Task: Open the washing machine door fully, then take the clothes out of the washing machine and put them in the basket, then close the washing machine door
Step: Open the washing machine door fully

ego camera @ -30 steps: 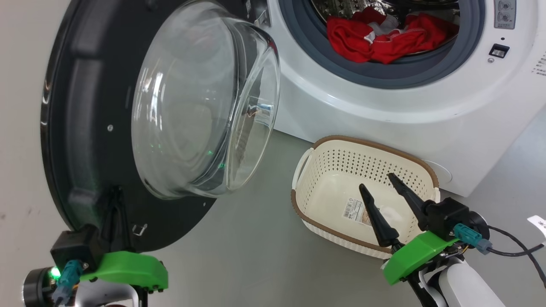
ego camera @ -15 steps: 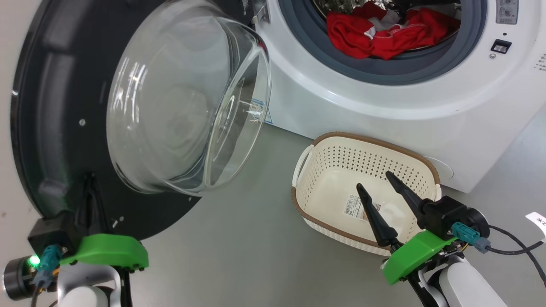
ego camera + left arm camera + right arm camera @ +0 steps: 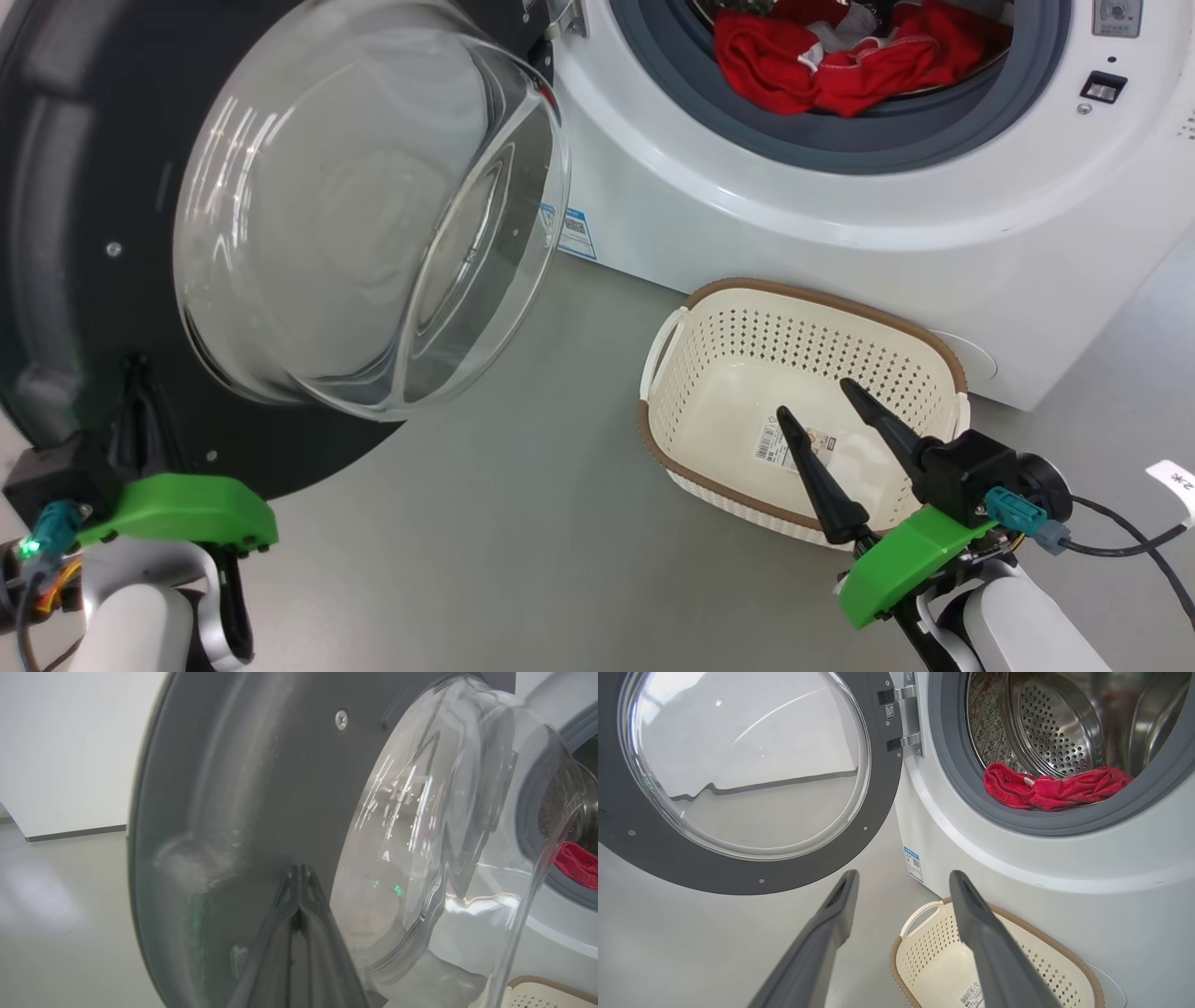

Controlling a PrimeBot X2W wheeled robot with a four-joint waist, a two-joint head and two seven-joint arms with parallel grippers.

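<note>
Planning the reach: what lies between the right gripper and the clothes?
In the head view, the basket, then the washing machine front and its grey rubber ring.

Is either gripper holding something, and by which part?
Nothing is held. The left gripper is shut, tips against the door; the right gripper is open, empty.

Washing machine: one, with one door on two hinges and one blue label on its front.
Basket: one, holding one sticker.
Clothes: one red-and-white heap in the drum; the number of garments cannot be told.
Grippers: two, a left gripper and a right gripper, each with two fingers.
</note>
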